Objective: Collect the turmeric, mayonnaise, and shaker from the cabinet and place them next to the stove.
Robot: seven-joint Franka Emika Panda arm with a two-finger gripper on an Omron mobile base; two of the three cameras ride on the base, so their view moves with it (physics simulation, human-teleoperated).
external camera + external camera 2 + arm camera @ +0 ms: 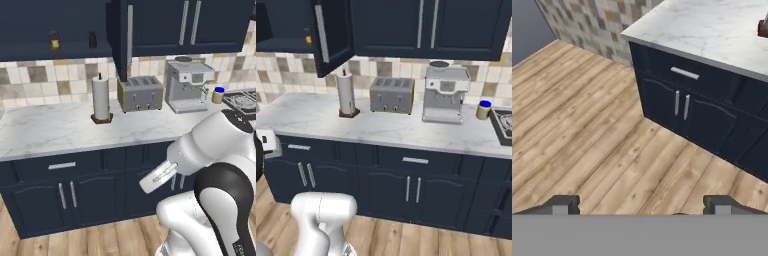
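Note:
The navy wall cabinet (60, 20) stands open, its door (121, 40) swung out with the silver bar handle towards me. Inside it, the turmeric jar (54, 41) sits at the left and the slim black shaker (92, 39) at the right. The turmeric (308, 39) shows again just left of the door. The blue-lidded mayonnaise (218, 95) stands on the counter right beside the stove (245, 100), at the far right. My gripper (643, 205) is open and holds nothing. It hangs low, facing the wooden floor and the base cupboards, well below the cabinet.
On the marble counter (45, 130) stand a paper towel roll (100, 97), a toaster (140, 93) and a coffee machine (187, 85). Navy base drawers and doors (682, 102) run under the counter. Wooden floor (587, 130) spreads in front.

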